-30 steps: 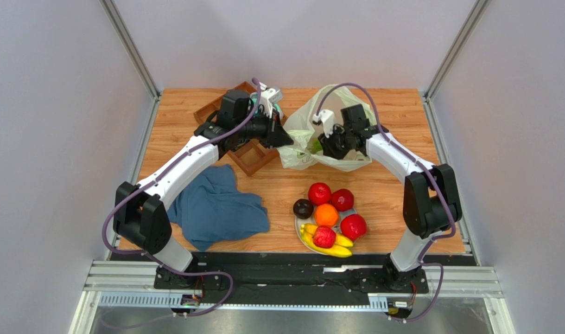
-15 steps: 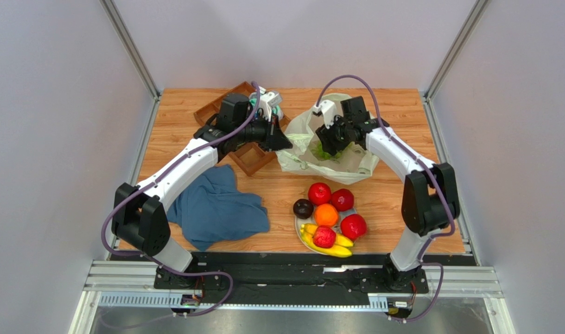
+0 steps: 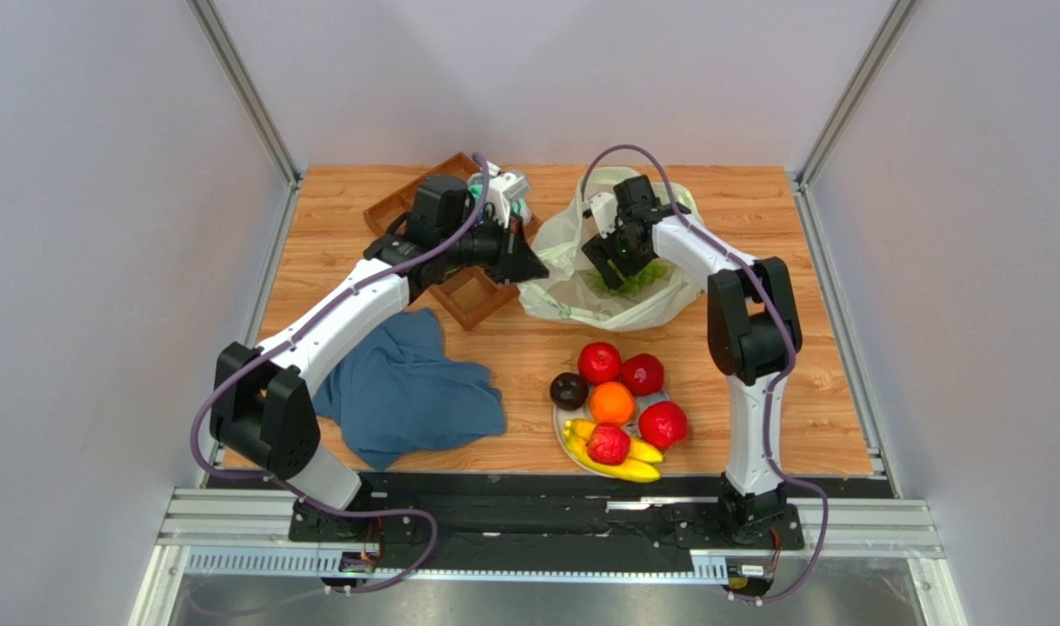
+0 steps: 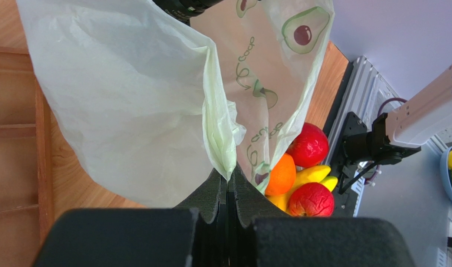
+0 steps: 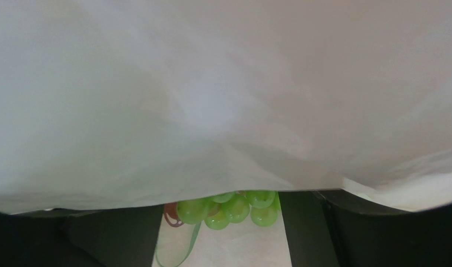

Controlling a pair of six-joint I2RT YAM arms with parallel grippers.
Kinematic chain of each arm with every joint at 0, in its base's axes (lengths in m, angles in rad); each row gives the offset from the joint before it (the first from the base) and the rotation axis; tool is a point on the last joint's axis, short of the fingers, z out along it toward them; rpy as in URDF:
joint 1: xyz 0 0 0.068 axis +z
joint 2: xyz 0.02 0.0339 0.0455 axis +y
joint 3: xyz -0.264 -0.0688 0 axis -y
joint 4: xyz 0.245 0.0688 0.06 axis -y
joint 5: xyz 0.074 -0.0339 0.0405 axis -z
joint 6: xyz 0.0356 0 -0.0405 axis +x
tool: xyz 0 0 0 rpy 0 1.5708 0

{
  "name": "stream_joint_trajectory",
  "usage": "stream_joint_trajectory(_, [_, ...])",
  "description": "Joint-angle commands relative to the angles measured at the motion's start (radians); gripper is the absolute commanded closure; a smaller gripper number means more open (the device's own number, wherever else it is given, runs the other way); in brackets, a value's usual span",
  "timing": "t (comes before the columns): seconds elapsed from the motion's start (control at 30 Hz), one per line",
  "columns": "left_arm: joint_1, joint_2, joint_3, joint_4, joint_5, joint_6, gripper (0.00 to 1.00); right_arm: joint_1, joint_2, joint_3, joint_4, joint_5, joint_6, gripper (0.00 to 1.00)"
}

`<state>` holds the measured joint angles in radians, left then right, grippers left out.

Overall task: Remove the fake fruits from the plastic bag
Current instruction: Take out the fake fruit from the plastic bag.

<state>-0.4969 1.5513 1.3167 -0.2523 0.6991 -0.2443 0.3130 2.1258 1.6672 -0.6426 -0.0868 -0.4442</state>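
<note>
Top external view is telling us the job is nearly finished: four red fruits (image 3: 599, 361), a dark purple one (image 3: 569, 390), an orange (image 3: 612, 403) and the bananas (image 3: 630, 466) are lying together on the plate (image 3: 560, 427) at the near side of the table. They are apart from the bag (image 3: 557, 298), which is sitting behind them toward the far edge. We are judging that only the green grapes (image 5: 228, 207) are left; the right wrist view is showing them low inside the bag. The right gripper (image 3: 616, 268) is reaching into the bag's mouth with its fingers (image 5: 114, 236) spread to either side of the bunch, though we cannot tell whether they are gripping it. The left gripper (image 4: 228, 181) is pinching a fold of the bag's rim tight, holding the mouth up. Thin film is draping over the right wrist's lens and could be snagging the lift. A wooden tray (image 3: 467, 303) is sitting under the left arm just beside the bag, and a blue cloth (image 3: 411, 391) is lying nearer us.
</note>
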Motion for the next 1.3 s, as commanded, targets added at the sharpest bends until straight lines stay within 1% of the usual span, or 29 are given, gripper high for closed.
stream_joint_trajectory(0.0, [-0.009,0.013,0.056,0.015,0.014,0.016,1.0,-0.002,0.036,0.046,-0.123,0.044,0.021,0.37])
stream_joint_trajectory(0.03, [-0.011,0.018,0.059,0.016,0.013,0.014,1.0,-0.003,0.03,0.043,-0.123,0.036,0.012,0.49])
stream_joint_trajectory(0.07, [-0.014,0.021,0.065,0.018,0.014,0.013,1.0,-0.003,0.023,0.04,-0.123,0.027,0.004,0.76])
stream_joint_trajectory(0.1, [-0.015,0.029,0.073,0.021,0.013,0.008,1.0,-0.006,0.013,0.039,-0.124,0.001,-0.001,0.91])
stream_joint_trajectory(0.13, [-0.017,0.033,0.078,0.027,0.014,0.007,1.0,-0.005,-0.015,0.032,-0.123,-0.007,-0.005,1.0])
stream_joint_trajectory(0.23, [-0.017,0.05,0.104,0.031,0.008,0.007,1.0,-0.005,-0.075,0.028,-0.112,-0.037,-0.016,1.0])
stream_joint_trajectory(0.33, [-0.017,0.069,0.136,0.031,-0.001,0.016,1.0,-0.009,-0.183,0.029,-0.115,-0.1,-0.022,1.0])
stream_joint_trajectory(0.37, [-0.017,0.072,0.145,0.031,-0.004,0.016,1.0,-0.009,-0.257,0.025,-0.117,-0.122,-0.025,1.0])
stream_joint_trajectory(0.43, [-0.017,0.084,0.173,0.03,-0.013,0.019,1.0,-0.009,-0.328,0.017,-0.117,-0.174,-0.027,1.0])
stream_joint_trajectory(0.47, [-0.017,0.089,0.18,0.031,-0.019,0.02,1.0,-0.011,-0.389,0.006,-0.118,-0.209,-0.03,1.0])
stream_joint_trajectory(0.6, [-0.015,0.116,0.219,0.031,-0.032,0.027,1.0,-0.011,-0.522,-0.027,-0.117,-0.263,-0.033,1.0])
stream_joint_trajectory(0.8, [-0.014,0.154,0.266,0.031,-0.053,0.03,1.0,-0.012,-0.621,-0.027,-0.132,-0.291,0.004,1.0])
stream_joint_trajectory(0.9, [-0.012,0.183,0.298,0.038,-0.082,0.03,1.0,-0.012,-0.681,-0.03,-0.17,-0.382,-0.014,1.0])
stream_joint_trajectory(1.0, [-0.012,0.229,0.346,0.039,-0.092,0.031,1.0,-0.012,-0.742,-0.089,-0.238,-0.497,-0.08,1.0])
stream_joint_trajectory(1.03, [-0.012,0.242,0.36,0.038,-0.095,0.031,1.0,-0.011,-0.754,-0.099,-0.294,-0.525,-0.109,1.0])
stream_joint_trajectory(1.1, [-0.012,0.282,0.406,0.033,-0.11,0.036,1.0,-0.011,-0.79,-0.118,-0.348,-0.605,-0.126,1.0])
stream_joint_trajectory(1.17, [-0.012,0.309,0.441,0.031,-0.133,0.04,1.0,-0.009,-0.817,-0.144,-0.443,-0.661,-0.191,1.0])
stream_joint_trajectory(1.23, [-0.012,0.349,0.49,0.028,-0.157,0.042,1.0,0.001,-0.833,-0.17,-0.543,-0.669,-0.263,1.0])
stream_joint_trajectory(1.27, [-0.012,0.36,0.506,0.025,-0.173,0.045,1.0,0.005,-0.836,-0.181,-0.577,-0.665,-0.331,1.0])
